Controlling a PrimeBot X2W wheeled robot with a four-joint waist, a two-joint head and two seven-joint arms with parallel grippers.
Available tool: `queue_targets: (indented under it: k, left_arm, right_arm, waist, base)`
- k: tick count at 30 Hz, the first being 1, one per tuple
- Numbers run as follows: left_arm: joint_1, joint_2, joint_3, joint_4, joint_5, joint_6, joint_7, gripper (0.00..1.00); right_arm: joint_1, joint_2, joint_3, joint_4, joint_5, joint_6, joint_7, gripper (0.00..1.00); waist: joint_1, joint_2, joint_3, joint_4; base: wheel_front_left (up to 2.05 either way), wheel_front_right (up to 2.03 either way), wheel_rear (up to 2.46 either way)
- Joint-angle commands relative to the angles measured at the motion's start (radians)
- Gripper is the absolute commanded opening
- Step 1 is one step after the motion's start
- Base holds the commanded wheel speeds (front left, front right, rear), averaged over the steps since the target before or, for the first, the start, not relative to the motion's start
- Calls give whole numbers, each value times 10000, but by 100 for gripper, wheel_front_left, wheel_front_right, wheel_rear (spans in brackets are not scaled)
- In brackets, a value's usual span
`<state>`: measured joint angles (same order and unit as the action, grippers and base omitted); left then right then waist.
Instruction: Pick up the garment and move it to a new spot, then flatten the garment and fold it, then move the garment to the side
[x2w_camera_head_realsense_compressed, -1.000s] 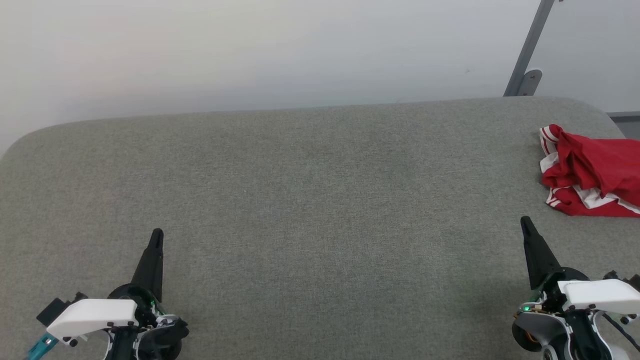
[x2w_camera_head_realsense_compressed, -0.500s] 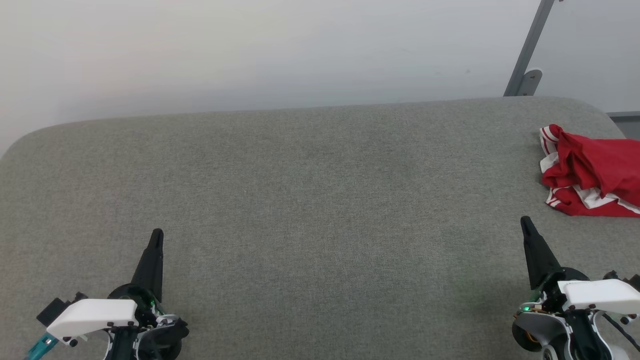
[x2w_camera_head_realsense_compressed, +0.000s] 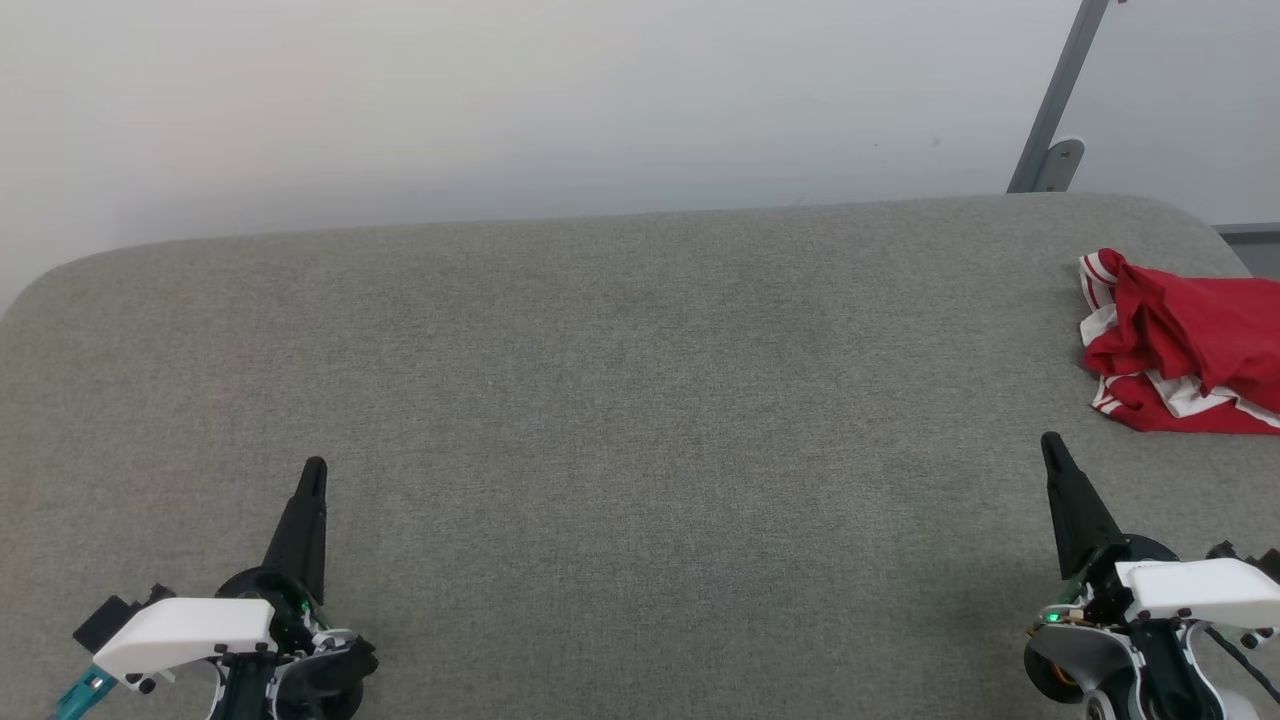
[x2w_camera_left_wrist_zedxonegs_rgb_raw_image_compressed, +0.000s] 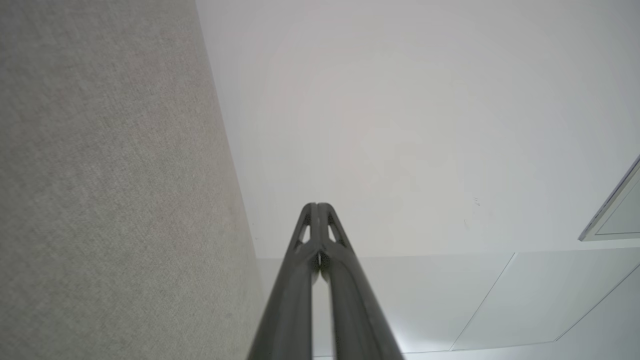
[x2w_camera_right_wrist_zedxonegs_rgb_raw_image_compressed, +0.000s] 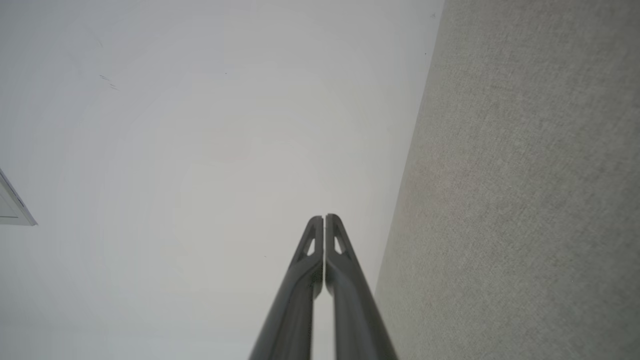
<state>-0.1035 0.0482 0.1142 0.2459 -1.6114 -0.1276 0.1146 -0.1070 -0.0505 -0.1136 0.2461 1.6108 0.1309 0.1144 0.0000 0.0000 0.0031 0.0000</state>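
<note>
The crumpled red soft-fabric shirt with white-and-red striped trim (x2w_camera_head_realsense_compressed: 1190, 345) lies bunched at the far right edge of the grey padded fabric surface (x2w_camera_head_realsense_compressed: 600, 380), probably light and limp, best pinched at a raised fold, while the right gripper hovers near and the left gripper (x2w_camera_head_realsense_compressed: 314, 468) far off, fingers pressed together, empty.

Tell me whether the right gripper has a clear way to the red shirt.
Probably yes. The shirt lies crumpled just beyond the right gripper, bare grey surface between them. The gripper is shut and must open first.
</note>
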Motion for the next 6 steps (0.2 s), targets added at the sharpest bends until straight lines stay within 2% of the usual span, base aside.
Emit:
queue_targets:
  k: [1, 6]
  left_arm:
    - [-122, 17, -3, -6, -28, -57, 28, 0]
    - [-122, 17, -4, -6, -28, -57, 27, 0]
  right_arm:
    - [-42, 15, -12, -25, 39, -3, 24, 0]
    - [-42, 15, -11, -25, 39, -3, 24, 0]
  waist:
    - [0, 0, 0, 0]
    - [0, 0, 0, 0]
  base:
    - [0, 0, 0]
    - [0, 0, 0]
